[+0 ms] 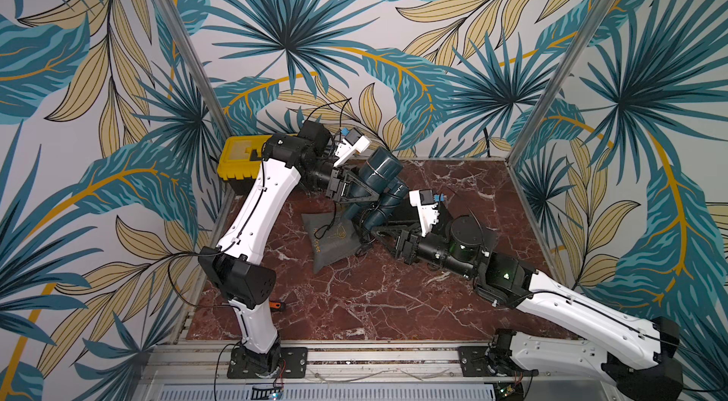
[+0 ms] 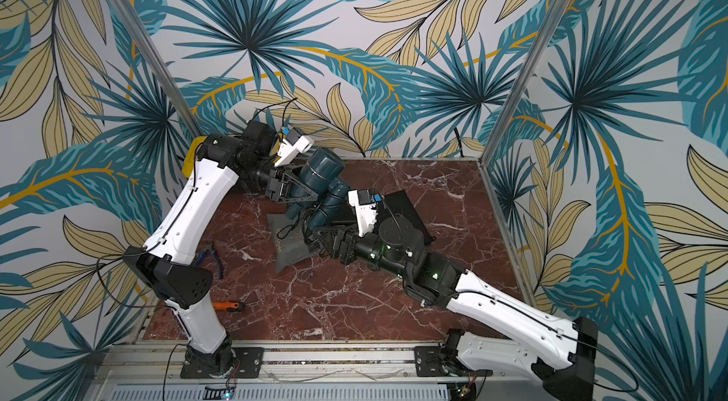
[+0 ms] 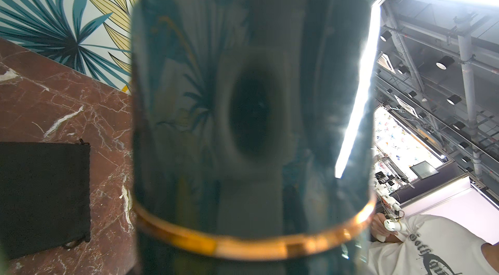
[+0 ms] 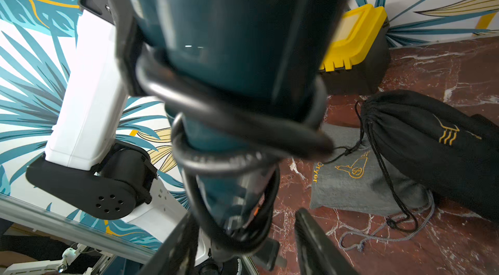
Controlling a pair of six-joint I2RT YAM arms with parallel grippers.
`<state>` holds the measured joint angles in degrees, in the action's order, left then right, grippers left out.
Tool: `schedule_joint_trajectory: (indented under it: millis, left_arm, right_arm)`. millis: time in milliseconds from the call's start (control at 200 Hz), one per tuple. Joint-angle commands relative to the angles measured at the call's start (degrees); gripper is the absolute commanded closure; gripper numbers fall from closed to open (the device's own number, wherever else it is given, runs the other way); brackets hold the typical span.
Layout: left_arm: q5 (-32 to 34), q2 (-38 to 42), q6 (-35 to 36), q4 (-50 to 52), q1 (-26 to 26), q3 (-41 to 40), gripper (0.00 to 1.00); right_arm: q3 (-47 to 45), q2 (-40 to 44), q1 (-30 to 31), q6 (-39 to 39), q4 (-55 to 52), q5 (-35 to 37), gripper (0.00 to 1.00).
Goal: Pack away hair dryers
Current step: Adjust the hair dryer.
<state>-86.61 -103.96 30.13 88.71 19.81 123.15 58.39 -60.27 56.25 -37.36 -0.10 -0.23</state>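
Observation:
A dark teal hair dryer (image 1: 380,170) (image 2: 321,168) hangs tilted above the marble table, barrel toward the back wall, handle pointing down and forward. My left gripper (image 1: 366,186) is shut on its body, and its glossy barrel (image 3: 251,98) with a copper ring fills the left wrist view. A black cord (image 4: 229,125) is looped round the handle (image 4: 237,30). My right gripper (image 4: 243,227) (image 1: 377,230) stands open at the handle's lower end, which hangs with the cord between its two fingers; one finger (image 4: 310,233) is clear of it.
A grey pouch (image 1: 335,241) (image 4: 359,179) lies under the dryer, a bulging black pouch (image 4: 432,146) beside it. A flat black pouch (image 2: 405,206) (image 3: 43,195) lies by the right arm. A yellow-lidded toolbox (image 1: 240,160) sits back left. Orange-handled screwdriver (image 2: 226,305) and pliers (image 2: 212,257) lie near the left arm.

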Motion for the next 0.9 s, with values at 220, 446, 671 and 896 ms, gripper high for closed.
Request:
schedule_joint_trajectory:
  millis: [220,446,671,896]
  left_arm:
    - [-10.41,0.6,0.03,-0.62,-0.14,0.07,1.0]
    - [-12.92,0.25,0.07,-0.6,-0.1,-1.59,1.0]
    - [-13.39,0.1,0.0,-0.58,0.09,-1.6,1.0]
    - [-13.38,0.43,0.31,-0.63,0.53,-2.28,1.0]
  right_arm:
    - [-1.08,-1.84,0.17,2.26,8.55,3.0,0.42]
    - [-2.67,-2.79,0.18,1.38,14.16,3.24,0.45]
    - [-1.58,-5.36,0.15,1.28,15.1,2.15,0.55]
    - [-1.96,-4.6,0.18,1.91,15.38,2.68,0.86]
